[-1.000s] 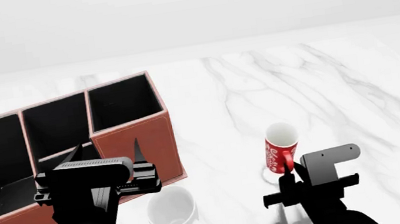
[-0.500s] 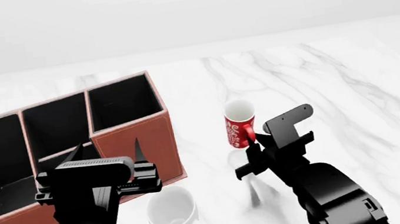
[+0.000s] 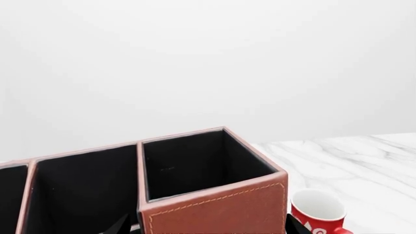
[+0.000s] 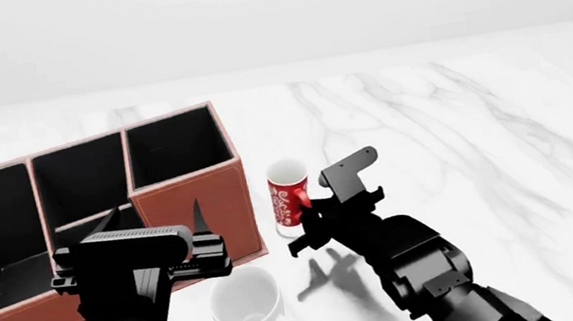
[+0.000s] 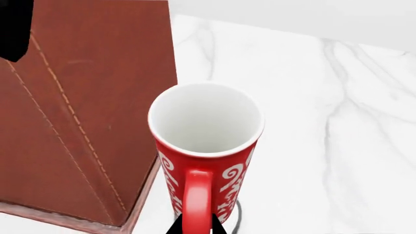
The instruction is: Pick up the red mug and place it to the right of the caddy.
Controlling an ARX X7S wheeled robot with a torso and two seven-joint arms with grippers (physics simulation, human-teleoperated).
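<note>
Red mug (image 4: 289,196), slim, white lettering, white inside, handle turned toward the robot. Position: upright, just beside the right-hand wall of the caddy (image 4: 192,198), a narrow strip of tabletop (image 4: 462,117) showing between the two in the right wrist view (image 5: 206,146). Whether its base rests on the marble or hangs slightly above cannot be told; the thin dark arc under it in the right wrist view suggests it is at or very near the surface.

Right end effector (image 4: 312,218): closed on the mug's handle, fingertips meeting at the handle's lower part in the right wrist view. Mug held level, rim flat.

Caddy: reddish-brown leather-look, stitched seams, black-lined compartments, stepped front; tall right wall (image 5: 85,107) faces the mug.

Left end effector (image 4: 154,223): held low in front of the caddy, empty, prongs apart.

White mug (image 4: 250,309): plain, larger, standing upright near the robot, well clear of the red one.

Handling note, judged: placement is nearly complete. Lower straight down until the base sits flat, keeping the gap to the caddy wall so the mug does not scrape or tip. Release gently, then draw the fingers back along the handle's line, away from the caddy, to avoid hooking the handle and spinning the mug.
</note>
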